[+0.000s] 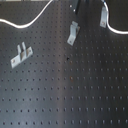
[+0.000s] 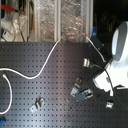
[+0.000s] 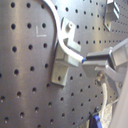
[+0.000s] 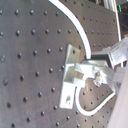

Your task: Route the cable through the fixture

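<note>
Black perforated table carries three grey brackets. In the first exterior view, the fixture, a base plate with two upright prongs, stands at the far right. A bent bracket lies near the far centre and a two-pronged bracket at the left, all well apart from one another. The cable enters at the first exterior view's left edge, arcs up out of the top of frame, then comes back down just beside the fixture on its right side and runs off to the right edge. In the second exterior view the cable sweeps from the left across the table toward the far side, where the white arm stands at the right. In both wrist views the fixture fills the centre, bolted to the table, with the cable curving past its upper end, touching or nearly touching it. The cable then loops around below the fixture. The end effector sits just beside the fixture, and its grey fingers look closed on the cable, though the contact point is blurred.
</note>
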